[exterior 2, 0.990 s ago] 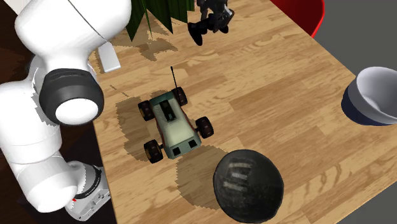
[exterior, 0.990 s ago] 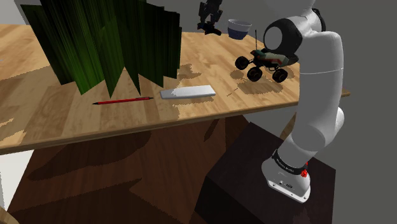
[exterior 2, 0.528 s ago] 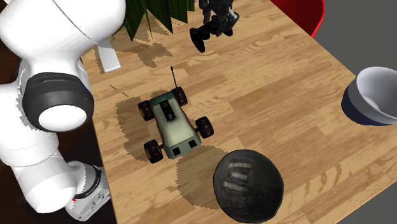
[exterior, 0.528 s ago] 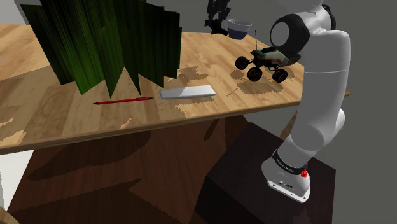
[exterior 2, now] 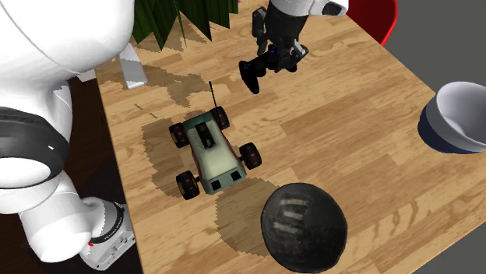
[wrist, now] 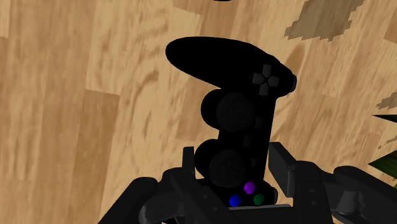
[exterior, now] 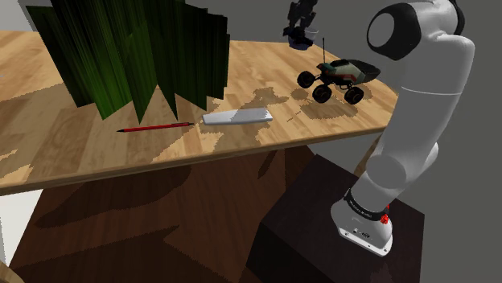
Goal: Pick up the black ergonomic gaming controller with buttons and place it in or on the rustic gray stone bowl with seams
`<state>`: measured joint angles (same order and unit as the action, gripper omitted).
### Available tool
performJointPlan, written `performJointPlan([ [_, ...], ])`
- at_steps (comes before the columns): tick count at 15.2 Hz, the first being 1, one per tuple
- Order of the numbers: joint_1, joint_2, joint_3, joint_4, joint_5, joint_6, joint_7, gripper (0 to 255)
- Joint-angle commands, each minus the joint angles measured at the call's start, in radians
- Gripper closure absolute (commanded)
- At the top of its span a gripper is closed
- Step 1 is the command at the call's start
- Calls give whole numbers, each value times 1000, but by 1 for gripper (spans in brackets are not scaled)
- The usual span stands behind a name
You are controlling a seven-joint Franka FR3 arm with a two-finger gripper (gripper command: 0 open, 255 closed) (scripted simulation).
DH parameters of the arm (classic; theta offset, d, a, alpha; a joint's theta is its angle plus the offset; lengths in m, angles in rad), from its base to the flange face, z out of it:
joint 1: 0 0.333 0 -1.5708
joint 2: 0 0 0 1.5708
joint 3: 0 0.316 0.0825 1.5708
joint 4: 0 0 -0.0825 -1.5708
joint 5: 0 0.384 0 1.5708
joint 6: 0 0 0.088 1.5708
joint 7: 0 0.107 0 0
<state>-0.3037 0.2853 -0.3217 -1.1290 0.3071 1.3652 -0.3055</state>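
My gripper (wrist: 235,191) is shut on the black gaming controller (wrist: 242,108), clasping its lower end near the coloured buttons; the rest sticks out past the fingertips over the wooden table (wrist: 76,95). In the second exterior view the gripper (exterior 2: 278,53) hangs above the table's far side with the controller (exterior 2: 253,74) dangling below it, clear of the wood. Another bowl (exterior 2: 458,117), white inside and dark grey-blue outside, stands at that view's right edge, well apart from the controller. In the shoulder view the gripper (exterior: 302,18) and controller (exterior: 296,34) are at the table's far edge, in front of that bowl.
A toy buggy (exterior 2: 214,152) with an aerial stands mid-table, and the rustic gray stone bowl lies beside it. A green plant (exterior: 129,56), a red pencil (exterior: 157,126) and a flat grey bar (exterior: 237,116) lie toward the shoulder view's left. A red object (exterior 2: 374,15) sits at the corner.
The arm has swung toward the shoulder view's right, carrying the held controller that way. In the second exterior view the controller has moved a little right and down, toward the bowl's side.
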Motion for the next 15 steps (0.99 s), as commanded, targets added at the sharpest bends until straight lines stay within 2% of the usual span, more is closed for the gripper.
performJointPlan([
  [1, -23, -26, -15, -39, -6, 4, -46, 255],
  [8, -113, -74, -72, -102, -20, -15, -198, 255],
  [15, -222, -59, -135, -79, -16, -61, -361, 255],
])
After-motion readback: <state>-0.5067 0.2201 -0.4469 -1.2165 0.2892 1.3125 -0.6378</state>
